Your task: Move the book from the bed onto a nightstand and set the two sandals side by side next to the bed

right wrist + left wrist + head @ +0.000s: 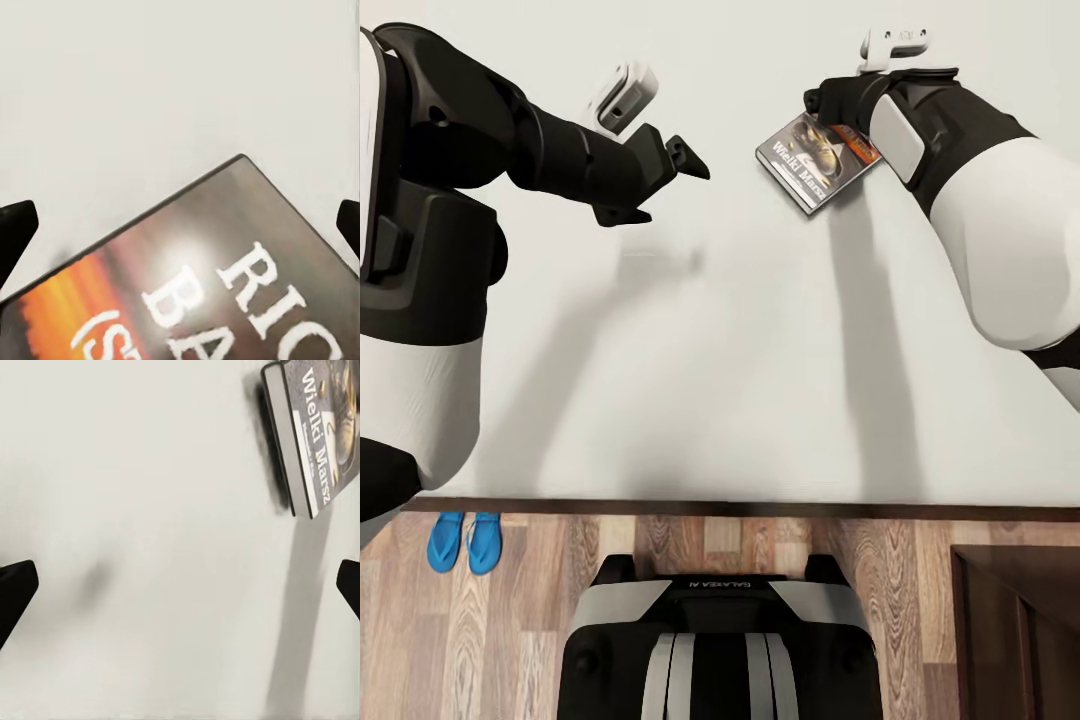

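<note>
A thick, stiff, light book point(815, 160) lies flat on the bed point(710, 380) under the spread right gripper point(830, 110), best pinched across its edges; left gripper point(670, 175) spread, empty.

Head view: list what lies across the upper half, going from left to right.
Black open left gripper → small dark-covered hardcover book lying on the pale grey-white bed mattress → black-and-white right arm's gripper at the book's far edge.
</note>
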Tool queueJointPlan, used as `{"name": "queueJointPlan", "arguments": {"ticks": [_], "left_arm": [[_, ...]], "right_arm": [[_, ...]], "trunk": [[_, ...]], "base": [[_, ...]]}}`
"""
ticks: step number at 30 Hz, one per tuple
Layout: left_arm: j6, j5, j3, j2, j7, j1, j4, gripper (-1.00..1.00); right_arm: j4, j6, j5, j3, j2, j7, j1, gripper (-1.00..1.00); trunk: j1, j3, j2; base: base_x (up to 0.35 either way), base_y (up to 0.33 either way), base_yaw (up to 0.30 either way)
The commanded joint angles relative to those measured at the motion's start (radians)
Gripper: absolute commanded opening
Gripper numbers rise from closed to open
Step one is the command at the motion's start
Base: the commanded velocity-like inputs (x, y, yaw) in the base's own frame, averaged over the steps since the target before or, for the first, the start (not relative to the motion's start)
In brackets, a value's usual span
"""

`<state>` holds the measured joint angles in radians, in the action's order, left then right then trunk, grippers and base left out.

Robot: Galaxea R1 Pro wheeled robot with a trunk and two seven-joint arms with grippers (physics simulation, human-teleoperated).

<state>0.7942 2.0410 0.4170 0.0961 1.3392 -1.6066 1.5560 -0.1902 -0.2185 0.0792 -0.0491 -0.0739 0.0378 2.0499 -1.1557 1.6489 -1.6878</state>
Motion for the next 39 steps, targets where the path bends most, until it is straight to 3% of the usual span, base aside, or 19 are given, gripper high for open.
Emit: {"name": "queueJointPlan", "arguments": {"ticks": [1, 15, 31, 39], "left_arm": [[0.008, 0.005, 0.0, 0.001, 0.008, -0.001, 0.0, 1.0], [0.007, 0.005, 0.0, -0.002, 0.008, 0.0, 0.0, 1.0], [0.008, 0.005, 0.0, -0.003, 0.008, 0.0, -0.001, 1.0], [0.007, 0.004, -0.001, -0.004, 0.008, 0.002, -0.001, 1.0]], "right_arm": [[0.041, -0.007, 0.008, -0.003, 0.0, 0.004, 0.0, 1.0], [0.039, -0.014, 0.005, -0.004, 0.001, 0.005, 0.011, 1.0], [0.038, -0.016, 0.005, -0.005, 0.006, 0.009, 0.013, 1.0], [0.038, -0.016, 0.004, -0.005, 0.006, 0.013, 0.013, 1.0]], "trunk": [[0.0, 0.0, 0.0], [0.0, 0.0, 0.0], [0.0, 0.0, 0.0], [0.0, 0.0, 0.0]], "base": [[-0.199, 0.0, 0.0], [-0.076, -0.005, 0.0], [-0.263, -0.038, 0.0], [-0.103, -0.003, 0.0]]}}
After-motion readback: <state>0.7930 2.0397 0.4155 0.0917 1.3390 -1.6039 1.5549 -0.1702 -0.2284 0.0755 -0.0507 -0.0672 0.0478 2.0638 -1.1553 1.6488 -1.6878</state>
